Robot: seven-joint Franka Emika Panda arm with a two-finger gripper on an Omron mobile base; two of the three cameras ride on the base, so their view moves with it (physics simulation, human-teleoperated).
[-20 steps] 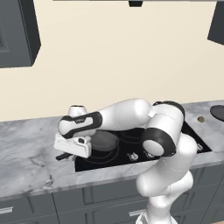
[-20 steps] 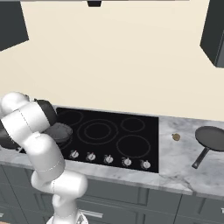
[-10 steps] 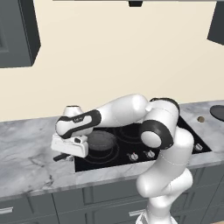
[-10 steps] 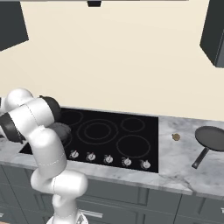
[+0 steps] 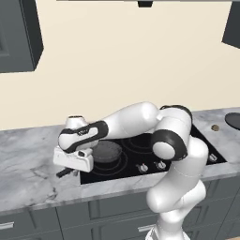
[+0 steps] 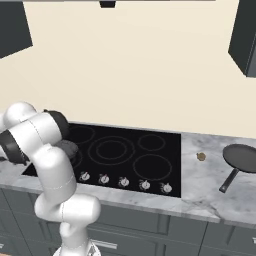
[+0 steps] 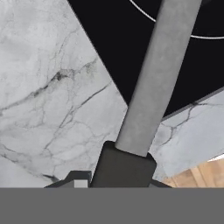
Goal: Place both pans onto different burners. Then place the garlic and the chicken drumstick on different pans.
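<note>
The pincer (image 5: pixel 70 169) pinches the handle (image 7: pixel 154 83) of the deeper pan (image 5: pixel 105 152), which sits over the cooktop's (image 6: pixel 125 150) left burners, handle reaching out over the marble worktop (image 5: pixel 28 178); its fingertips are hidden. Farther right, a small brown lump (image 6: pixel 201 156), hard to identify, lies beside the shallower pan (image 6: pixel 241 156).

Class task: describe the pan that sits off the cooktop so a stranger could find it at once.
Start at the black cooktop, then move right onto the marble counter. Past a small brown lump lies the shallow pan, handle pointing toward the counter's front edge. The other pan is held in the gripper over the cooktop.
</note>
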